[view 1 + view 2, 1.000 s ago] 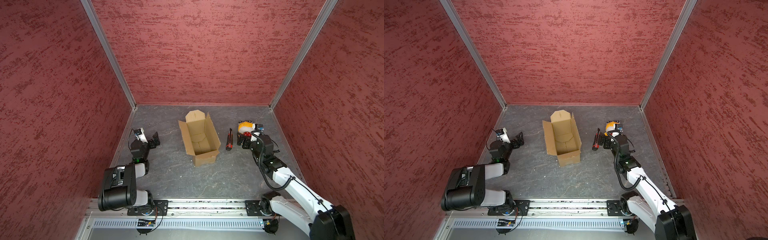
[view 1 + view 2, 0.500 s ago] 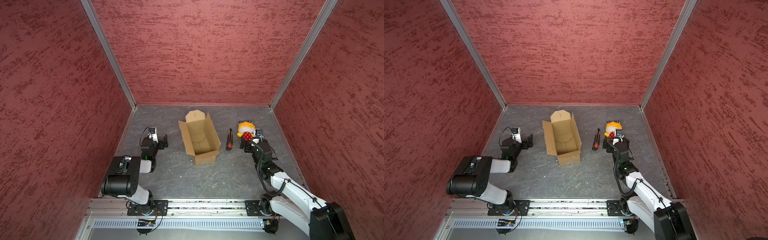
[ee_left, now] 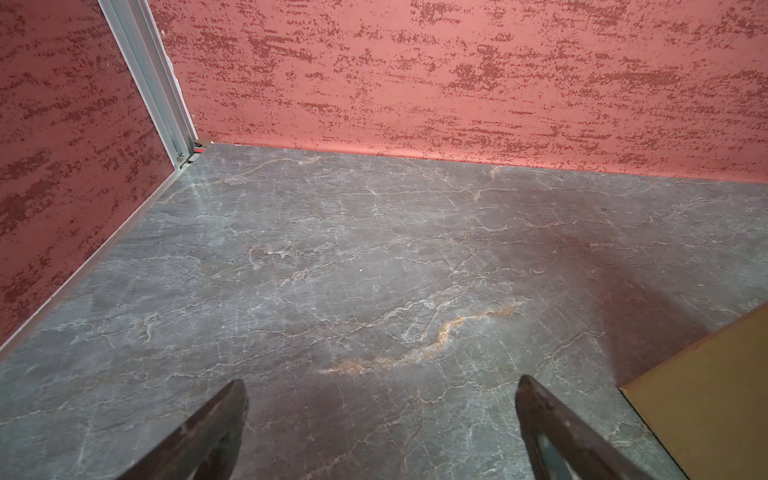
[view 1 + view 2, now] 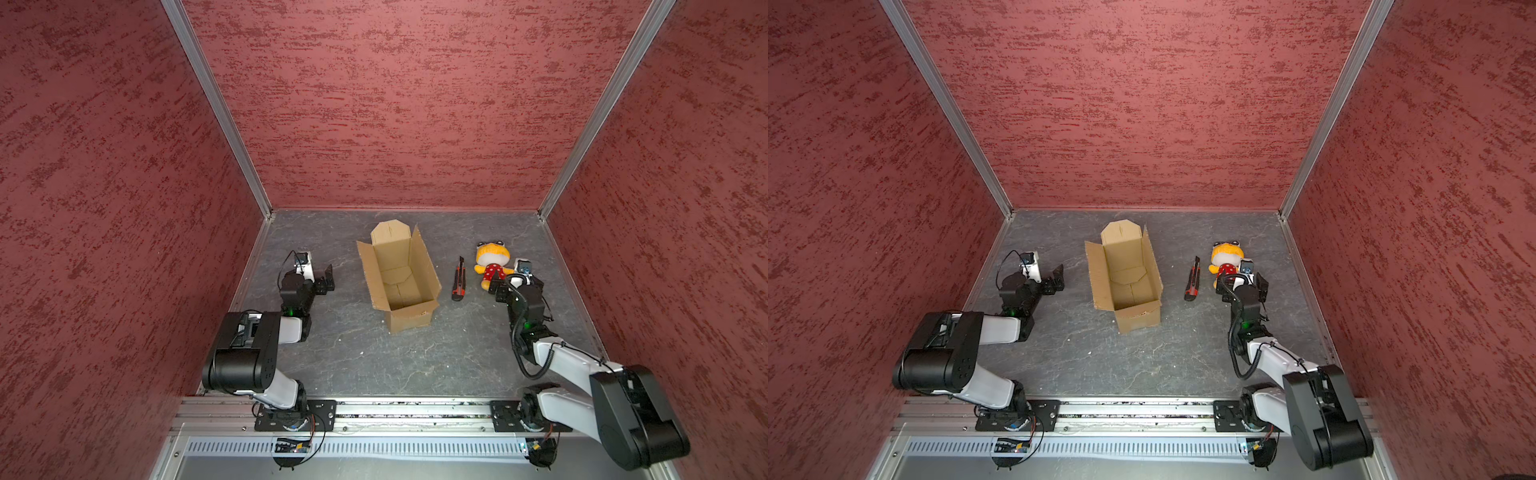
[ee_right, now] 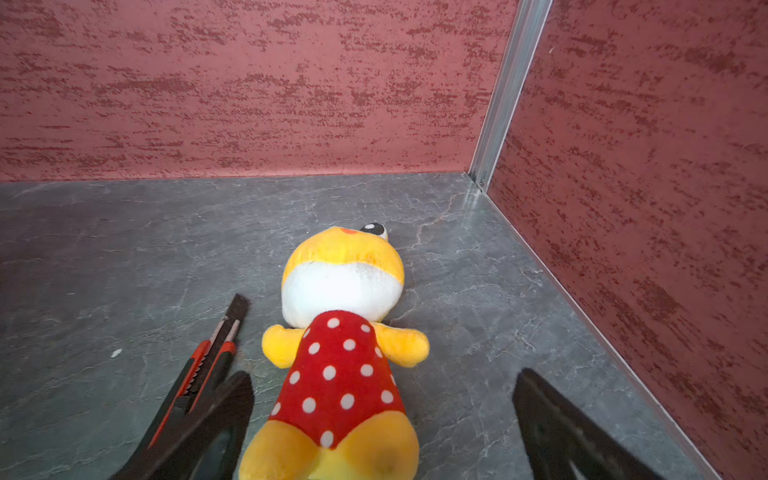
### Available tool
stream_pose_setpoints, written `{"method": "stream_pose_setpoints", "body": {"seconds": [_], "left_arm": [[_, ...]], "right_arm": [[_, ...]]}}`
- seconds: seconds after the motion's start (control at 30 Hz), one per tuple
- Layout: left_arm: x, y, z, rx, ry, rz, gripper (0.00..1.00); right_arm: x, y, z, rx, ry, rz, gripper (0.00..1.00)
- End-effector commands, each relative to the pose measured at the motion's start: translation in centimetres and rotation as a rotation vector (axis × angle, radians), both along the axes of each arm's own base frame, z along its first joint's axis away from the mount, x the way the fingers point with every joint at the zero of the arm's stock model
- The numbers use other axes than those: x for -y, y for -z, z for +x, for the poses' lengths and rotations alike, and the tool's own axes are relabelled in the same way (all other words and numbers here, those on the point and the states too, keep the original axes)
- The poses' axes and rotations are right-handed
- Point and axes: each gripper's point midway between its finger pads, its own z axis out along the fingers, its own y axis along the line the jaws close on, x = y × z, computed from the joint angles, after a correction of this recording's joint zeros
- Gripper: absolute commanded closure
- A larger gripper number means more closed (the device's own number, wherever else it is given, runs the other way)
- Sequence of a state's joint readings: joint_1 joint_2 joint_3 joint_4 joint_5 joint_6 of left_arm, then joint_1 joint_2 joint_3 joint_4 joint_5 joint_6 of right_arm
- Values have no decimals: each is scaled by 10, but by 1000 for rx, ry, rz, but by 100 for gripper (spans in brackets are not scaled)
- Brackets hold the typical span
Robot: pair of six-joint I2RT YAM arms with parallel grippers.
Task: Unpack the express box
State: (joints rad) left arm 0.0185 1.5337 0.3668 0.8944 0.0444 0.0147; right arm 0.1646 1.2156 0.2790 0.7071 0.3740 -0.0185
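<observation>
Oblong corrugated express box [image 4: 409, 323] gapes, flaps splayed; fuzzy plush toy [image 4: 490, 266] nearby.

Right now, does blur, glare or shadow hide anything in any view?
Both top views: sharp, evenly lit, express box interior clear. Left wrist view: soft shadow beside the box, near fingertips blurred. Right wrist view: plush toy and utility knife crisp, no glare.

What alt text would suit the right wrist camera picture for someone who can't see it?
A yellow plush toy in a red polka-dot dress lies on its back on the grey marbled floor, its legs between the open jaws of the right gripper. A red-and-black utility knife lies beside it; red textured walls stand behind.
</observation>
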Motion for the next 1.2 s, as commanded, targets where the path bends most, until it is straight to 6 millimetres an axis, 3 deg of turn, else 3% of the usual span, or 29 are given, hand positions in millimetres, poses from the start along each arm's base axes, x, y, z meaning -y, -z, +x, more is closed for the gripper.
{"method": "stream_pose_setpoints", "body": {"seconds": [0.0, 0.43, 1.17], "left_arm": [[-2, -3, 3, 6, 0, 1, 0], [-2, -4, 4, 8, 1, 0, 0], [-2, -4, 4, 7, 1, 1, 0]], "right_arm": [[2, -17, 9, 102, -4, -5, 1], [8, -14, 25, 133, -4, -28, 1], [38, 7, 22, 169, 28, 98, 1]]}}
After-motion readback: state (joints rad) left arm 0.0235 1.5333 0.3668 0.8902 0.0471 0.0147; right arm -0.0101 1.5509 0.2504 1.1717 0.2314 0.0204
